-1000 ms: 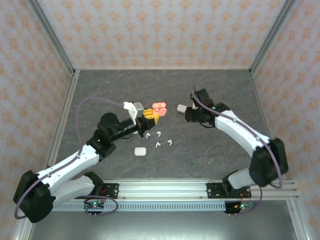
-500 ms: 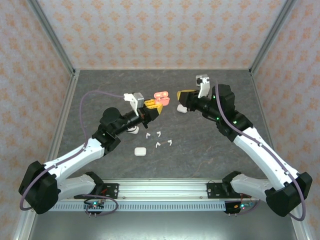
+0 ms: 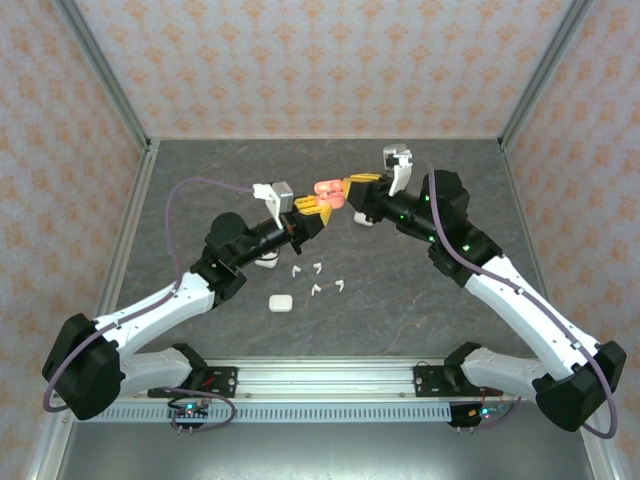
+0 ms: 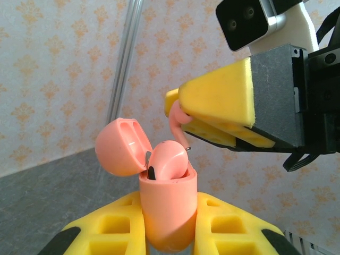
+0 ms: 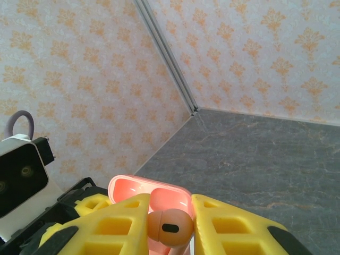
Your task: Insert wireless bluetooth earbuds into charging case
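Observation:
My left gripper (image 3: 318, 205) is shut on an open coral-red charging case (image 4: 167, 212), held up off the table. Its lid (image 4: 119, 146) is tipped back and one coral earbud (image 4: 169, 161) sits in a slot. My right gripper (image 3: 352, 187) is shut on the second coral earbud (image 5: 170, 227) and holds it just above the case mouth, with the stem (image 4: 178, 125) pointing down at the free slot. In the right wrist view the case (image 5: 159, 192) lies right behind the bud. Several white earbuds (image 3: 317, 290) lie on the table below.
A closed white case (image 3: 280, 302) lies near the white buds. Another white case (image 3: 265, 262) peeks from under the left arm, and a third (image 3: 366, 219) sits beneath the right gripper. Metal frame rails and patterned walls enclose the grey table (image 3: 420, 300).
The left gripper lifted the coral case up and to the right. The right gripper swung left with the coral earbud until it met the case mouth.

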You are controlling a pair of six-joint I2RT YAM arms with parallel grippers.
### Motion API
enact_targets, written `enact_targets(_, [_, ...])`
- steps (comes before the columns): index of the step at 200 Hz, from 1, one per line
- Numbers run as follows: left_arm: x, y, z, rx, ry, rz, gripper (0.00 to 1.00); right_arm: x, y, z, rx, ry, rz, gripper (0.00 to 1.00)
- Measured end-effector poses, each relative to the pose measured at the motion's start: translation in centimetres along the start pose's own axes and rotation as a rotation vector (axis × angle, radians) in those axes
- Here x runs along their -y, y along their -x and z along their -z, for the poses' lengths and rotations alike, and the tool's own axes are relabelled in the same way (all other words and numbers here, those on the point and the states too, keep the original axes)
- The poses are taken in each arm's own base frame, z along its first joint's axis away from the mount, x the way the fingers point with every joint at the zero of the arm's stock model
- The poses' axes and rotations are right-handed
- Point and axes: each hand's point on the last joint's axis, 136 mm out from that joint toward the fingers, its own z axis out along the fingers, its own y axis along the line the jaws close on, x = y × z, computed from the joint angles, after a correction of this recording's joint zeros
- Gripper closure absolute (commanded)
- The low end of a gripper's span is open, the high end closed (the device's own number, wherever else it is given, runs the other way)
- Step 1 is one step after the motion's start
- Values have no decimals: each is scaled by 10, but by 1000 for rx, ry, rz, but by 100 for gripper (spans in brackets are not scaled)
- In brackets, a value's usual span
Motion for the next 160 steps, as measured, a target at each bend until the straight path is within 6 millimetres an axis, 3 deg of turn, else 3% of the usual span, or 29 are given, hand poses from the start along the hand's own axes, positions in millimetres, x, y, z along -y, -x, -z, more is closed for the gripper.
enact_targets(40, [-1, -4, -2, -9, 1, 4, 100, -3, 3, 0, 5, 8, 7, 76])
enact_targets(160, [0, -2, -2, -3, -1, 2, 100, 3, -16, -12, -61, -6, 33, 76])
